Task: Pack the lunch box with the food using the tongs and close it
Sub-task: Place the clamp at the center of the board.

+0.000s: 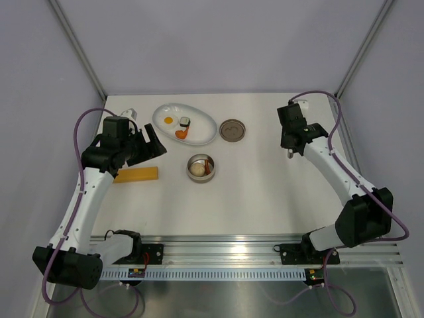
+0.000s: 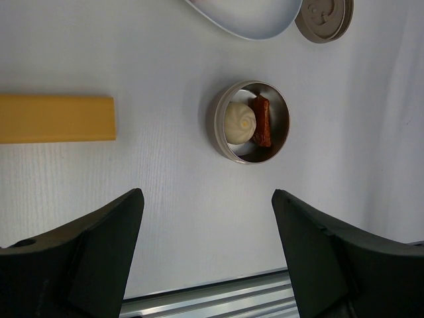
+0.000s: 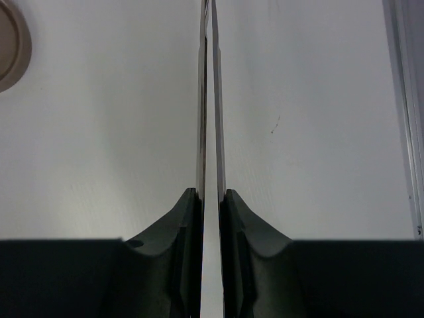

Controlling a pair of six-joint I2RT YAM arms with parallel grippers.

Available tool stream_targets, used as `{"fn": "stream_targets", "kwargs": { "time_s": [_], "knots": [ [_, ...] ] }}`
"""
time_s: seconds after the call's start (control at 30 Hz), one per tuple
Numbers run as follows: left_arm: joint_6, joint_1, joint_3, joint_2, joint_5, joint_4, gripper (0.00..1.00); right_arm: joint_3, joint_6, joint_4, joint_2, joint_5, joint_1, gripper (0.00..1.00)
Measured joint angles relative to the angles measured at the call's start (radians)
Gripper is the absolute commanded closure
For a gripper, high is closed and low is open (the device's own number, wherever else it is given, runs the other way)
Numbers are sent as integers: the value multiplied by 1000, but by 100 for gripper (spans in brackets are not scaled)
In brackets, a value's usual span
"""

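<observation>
- Nearest the arm bases, left of centre in the top view, a flat yellow block [image 1: 136, 175] lay on the white table [image 1: 265, 192].
- Just right of it, near the middle of the frame, stood the round steel lunch box tin [image 1: 200, 177], lid off. It held a beige ball [image 1: 197, 169] and a reddish-brown sausage [image 1: 207, 163] side by side and touching.
- In the left wrist view the tin [image 2: 218, 126] sat centre-right, well beyond the fingertips, with the ball [image 2: 240, 122] left of the sausage [image 2: 261, 121].
- The left gripper [image 1: 154, 142] hung above the table at left, above the yellow block, jaws spread wide and holding nothing [image 2: 205, 195].
- The right gripper [image 1: 289, 151], at right and well apart from the tin, was pinched narrow on the tongs [image 3: 201, 119], whose two thin arms were squeezed nearly together [image 3: 207, 192].
- Farther back, the grey-brown lid [image 1: 232, 130] lay flat just right of the white oval plate [image 1: 207, 132].
- On the plate sat a fried egg [image 1: 169, 120], a sushi roll [image 1: 186, 121] and an orange chunk [image 1: 181, 134].
</observation>
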Motion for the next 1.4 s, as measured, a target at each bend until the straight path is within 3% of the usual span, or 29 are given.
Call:
{"fn": "stream_targets", "kwargs": {
  "time_s": [0.23,0.53,0.77,0.8,0.9,0.93,1.03,1.4],
  "knots": [
    [-8,0,0,0,6,8,18,-141,6,191,18,6,-73,78],
    [-11,0,0,0,4,9,18,-237,57,361,162,-8,-106,68],
    [-11,0,0,0,0,8,18,-262,95,412,222,-33,-151,44],
    [-11,0,0,0,-1,8,18,-262,97,415,227,-38,-157,36],
    [-11,0,0,-2,-3,8,18,-262,102,419,237,-47,-170,26],
    [-11,0,0,-2,-3,8,18,-262,104,420,240,-48,-173,16],
    [-11,0,-2,-6,-3,8,18,-261,108,422,244,-54,-175,1],
    [-10,0,-28,-24,-22,9,17,-183,121,382,212,-163,-169,1]
  ]
}}
